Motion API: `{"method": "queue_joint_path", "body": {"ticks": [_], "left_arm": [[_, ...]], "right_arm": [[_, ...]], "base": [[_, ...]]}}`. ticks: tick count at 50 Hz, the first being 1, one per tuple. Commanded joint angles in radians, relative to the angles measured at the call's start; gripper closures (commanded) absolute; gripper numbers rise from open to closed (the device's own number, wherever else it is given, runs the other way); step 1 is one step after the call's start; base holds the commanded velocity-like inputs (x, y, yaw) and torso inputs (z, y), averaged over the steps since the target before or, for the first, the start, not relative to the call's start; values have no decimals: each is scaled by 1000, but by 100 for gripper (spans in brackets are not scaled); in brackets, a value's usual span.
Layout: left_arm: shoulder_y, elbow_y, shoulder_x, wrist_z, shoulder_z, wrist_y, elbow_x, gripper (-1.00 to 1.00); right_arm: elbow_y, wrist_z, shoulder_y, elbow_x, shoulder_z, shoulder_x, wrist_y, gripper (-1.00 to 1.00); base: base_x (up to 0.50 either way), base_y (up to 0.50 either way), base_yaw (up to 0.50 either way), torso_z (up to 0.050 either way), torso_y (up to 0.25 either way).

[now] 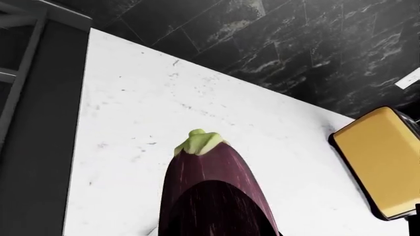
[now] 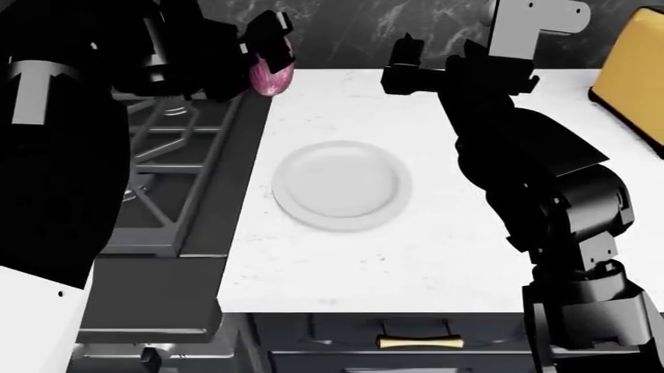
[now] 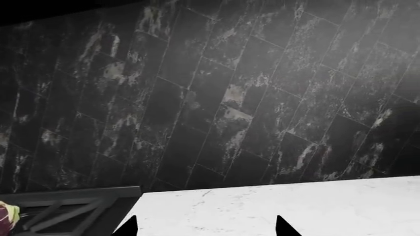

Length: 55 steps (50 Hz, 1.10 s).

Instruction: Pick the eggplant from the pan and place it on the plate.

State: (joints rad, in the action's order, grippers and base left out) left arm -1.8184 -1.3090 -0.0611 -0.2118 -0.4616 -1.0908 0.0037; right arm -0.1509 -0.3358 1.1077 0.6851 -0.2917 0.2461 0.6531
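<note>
The pinkish-purple eggplant (image 2: 269, 77) hangs in the air above the seam between the stove and the counter, with my left gripper (image 2: 272, 48) shut on it. In the left wrist view the eggplant (image 1: 210, 182) fills the near field, green cap pointing away, and hides the fingers. The white plate (image 2: 340, 185) lies on the counter, nearer and to the right of the eggplant, with nothing on it. My right gripper (image 2: 400, 64) hovers open over the back of the counter, its two tips (image 3: 204, 227) wide apart around nothing. The pan is hidden behind my left arm.
A black stove grate (image 2: 171, 159) lies left of the white counter (image 2: 446, 233). A yellow toaster (image 2: 633, 74) stands at the back right and also shows as the toaster (image 1: 384, 157) in the left wrist view. A dark marble wall (image 3: 229, 98) runs behind the counter.
</note>
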Motion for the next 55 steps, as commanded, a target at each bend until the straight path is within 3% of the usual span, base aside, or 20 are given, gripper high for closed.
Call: {"method": "queue_joint_path", "body": {"ticks": [1,55], "left_arm": [[-3,1,-1,3,-11,-5,-10,100],[-4,1,0,-6,-7,-6,-10,100]], "right_arm": [[2,-2,-3,5,-2,1,-2,-100],[2,-8,-4,20,-13,8,-13,-100]], "base": [[0,-141,0,0,0],[0,-136,0,0,0]]}}
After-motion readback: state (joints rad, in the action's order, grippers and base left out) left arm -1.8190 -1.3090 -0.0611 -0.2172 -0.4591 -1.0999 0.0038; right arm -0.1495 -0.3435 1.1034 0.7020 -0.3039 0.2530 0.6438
